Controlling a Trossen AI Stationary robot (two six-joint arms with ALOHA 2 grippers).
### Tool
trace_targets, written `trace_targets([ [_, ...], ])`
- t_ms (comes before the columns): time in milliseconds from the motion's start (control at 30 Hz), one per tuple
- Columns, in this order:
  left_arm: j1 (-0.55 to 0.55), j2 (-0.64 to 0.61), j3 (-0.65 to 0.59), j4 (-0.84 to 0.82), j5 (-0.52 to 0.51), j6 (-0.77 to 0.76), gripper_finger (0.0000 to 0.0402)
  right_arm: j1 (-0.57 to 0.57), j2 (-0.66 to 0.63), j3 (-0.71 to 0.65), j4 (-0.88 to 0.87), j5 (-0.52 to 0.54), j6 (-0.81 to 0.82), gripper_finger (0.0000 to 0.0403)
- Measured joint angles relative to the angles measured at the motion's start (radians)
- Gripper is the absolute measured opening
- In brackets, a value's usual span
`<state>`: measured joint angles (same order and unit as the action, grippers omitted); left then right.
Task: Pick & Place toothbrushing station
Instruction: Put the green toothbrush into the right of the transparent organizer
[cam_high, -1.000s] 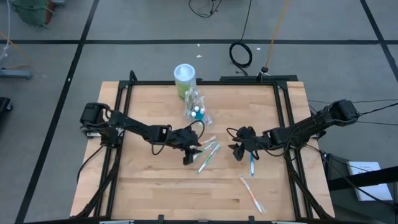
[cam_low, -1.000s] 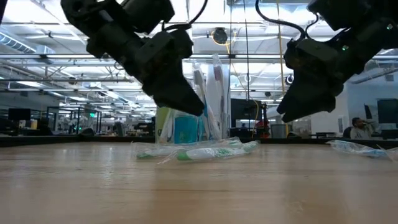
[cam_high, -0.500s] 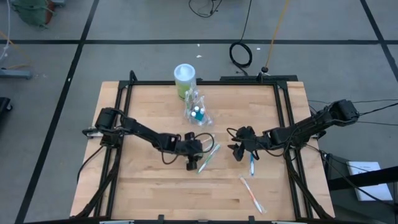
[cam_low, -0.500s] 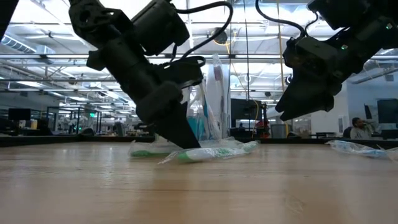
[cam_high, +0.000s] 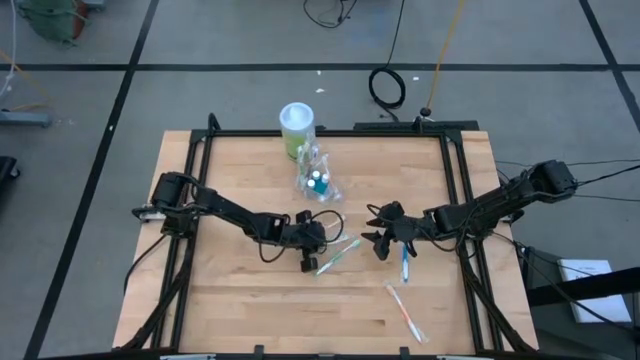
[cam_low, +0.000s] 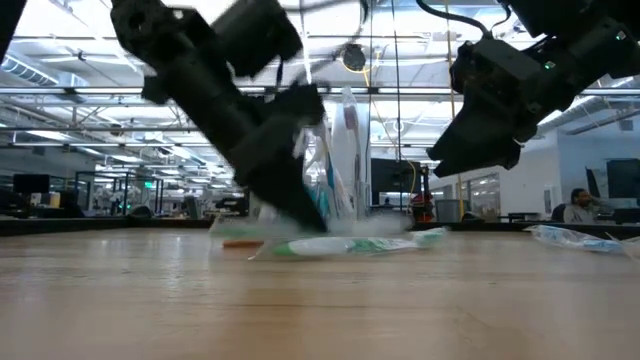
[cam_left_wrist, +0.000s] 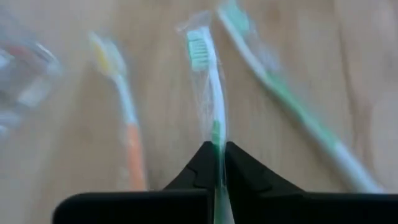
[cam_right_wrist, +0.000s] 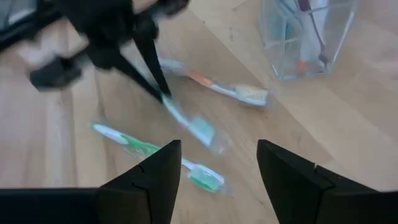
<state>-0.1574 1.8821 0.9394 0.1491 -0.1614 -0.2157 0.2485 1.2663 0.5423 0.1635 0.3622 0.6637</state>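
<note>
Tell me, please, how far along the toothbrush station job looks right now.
Done: the clear holder already has items standing in it. In hand: the left gripper is shut on a wrapped green toothbrush. Left: an orange toothbrush, other wrapped brushes on the table. The right gripper hovers open.

table (cam_high: 240, 310): pale wood planks, smooth matt finish
frame (cam_high: 330, 133): black metal
holder (cam_right_wrist: 308, 37): clear, colourless glossy plastic
canister (cam_high: 297, 128): green plastic, white lid
toothbrushes (cam_left_wrist: 211, 106): plastic, each in a thin, clear, shiny wrapper
left gripper (cam_left_wrist: 219, 163): black matt plastic fingers
right gripper (cam_right_wrist: 217, 180): black matt fingers
</note>
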Motion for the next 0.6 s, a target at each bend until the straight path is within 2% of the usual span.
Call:
trace_targets([
  [133, 0.0, -0.093, 0.002, 0.025, -0.132, -0.022, 0.0019, 0.0, 0.0, 0.0, 0.009, 0.0, -0.141, 0.0203],
  [233, -0.001, -0.159, 0.002, 0.047, -0.166, -0.014, 0.0031, -0.001, 0.02, 0.0, 0.105, 0.003, -0.266, 0.0203],
  [467, -0.002, -0.257, 0.002, 0.266, -0.18, 0.1, 0.0034, -0.022, 0.167, 0.001, 0.639, 0.004, -0.481, 0.0201],
  [600, -0.005, -0.261, 0.003, 0.296, -0.18, 0.126, 0.0034, -0.043, 0.22, 0.001, 0.88, 0.004, -0.572, 0.0187],
])
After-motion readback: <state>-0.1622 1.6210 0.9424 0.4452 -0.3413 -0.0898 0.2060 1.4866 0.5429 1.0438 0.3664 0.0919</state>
